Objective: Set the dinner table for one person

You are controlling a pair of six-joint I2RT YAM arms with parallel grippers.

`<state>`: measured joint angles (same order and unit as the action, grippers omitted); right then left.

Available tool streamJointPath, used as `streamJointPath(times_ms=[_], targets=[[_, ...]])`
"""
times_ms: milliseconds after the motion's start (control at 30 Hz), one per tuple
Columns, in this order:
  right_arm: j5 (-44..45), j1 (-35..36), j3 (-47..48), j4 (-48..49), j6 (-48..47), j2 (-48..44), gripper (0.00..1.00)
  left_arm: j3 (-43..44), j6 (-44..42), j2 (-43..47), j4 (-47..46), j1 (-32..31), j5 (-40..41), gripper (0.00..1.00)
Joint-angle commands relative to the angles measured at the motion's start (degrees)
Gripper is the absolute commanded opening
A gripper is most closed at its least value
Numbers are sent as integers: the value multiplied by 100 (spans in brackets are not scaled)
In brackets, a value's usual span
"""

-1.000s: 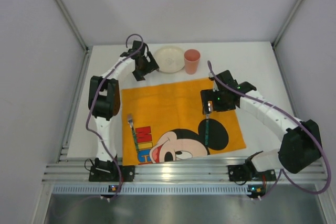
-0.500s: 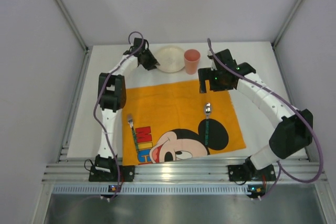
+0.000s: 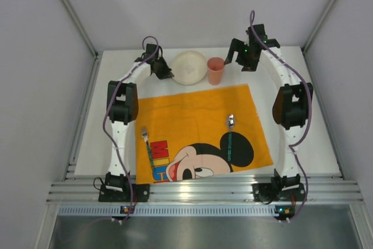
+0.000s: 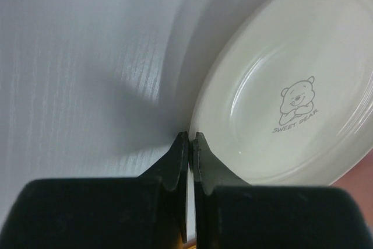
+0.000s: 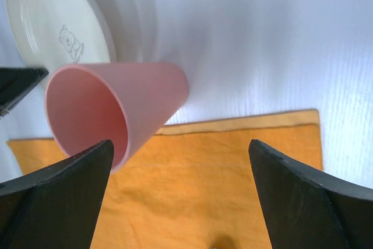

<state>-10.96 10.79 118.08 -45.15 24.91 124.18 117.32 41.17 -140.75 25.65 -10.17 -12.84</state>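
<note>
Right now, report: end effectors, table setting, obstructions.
Left end effector shut on plate rim. Right end effector open near pink cup. Fork, spoon on orange cloth; plate, cup on dinner table beyond. Cup close beside plate.

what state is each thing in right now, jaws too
plate, right way up, empty
cup, upright, empty
cloth, spread flat
fork, lying on the cloth's left side
spoon, lying on the cloth's right half
left jaws, shut on the plate's rim
right jaws, wide open, holding nothing
</note>
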Motion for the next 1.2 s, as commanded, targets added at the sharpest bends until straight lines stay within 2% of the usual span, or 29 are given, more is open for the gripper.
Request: streamJointPath(times_ms=[0, 133, 200, 233, 267, 333, 367, 400, 533, 767, 900, 933, 1033, 1167], targets=[[-354, 64, 619, 128, 532, 448, 100, -209, -399, 425, 89, 68, 62, 0], [-425, 143, 655, 348, 673, 721, 100, -332, -504, 653, 124, 60, 45, 0], [-389, 178, 602, 357, 665, 792, 89, -332, -539, 828, 168, 51, 45, 0], [-328, 187, 550, 366, 673, 783, 79, -324, -566, 908, 195, 51, 62, 0], [-284, 178, 445, 357, 665, 748, 50, -306, -583, 1004, 204, 25, 141, 0], [-57, 187, 330, 366, 621, 661, 24, -280, -662, 1347, 317, -19, 281, 0], [14, 170, 242, 366, 569, 538, 4, -297, -697, 1453, 361, -107, 326, 0], [67, 169, 215, 375, 542, 485, 0, -315, -741, 1671, 414, -160, 378, 0], [226, 126, 180, 392, 445, 195, 0, -849, -917, 2463, 634, -485, 634, 0], [525, -155, -22, 279, 182, -709, 0, -3081, -1032, 3922, 880, -1144, 414, 0], [779, -393, -57, -213, -126, -1062, 0, -4434, -953, 4808, 933, -1574, 318, 0], [936, -402, -75, -327, -179, -1132, 0, -4959, -918, 4933, 803, -1715, 222, 0], [1079, -419, -329, -600, -311, -1440, 0, -5760, -725, 5224, 775, -1900, 150, 0], [1289, -419, -1197, -557, -372, -1896, 0, -6414, -593, 5417, 573, -2199, 335, 0]])
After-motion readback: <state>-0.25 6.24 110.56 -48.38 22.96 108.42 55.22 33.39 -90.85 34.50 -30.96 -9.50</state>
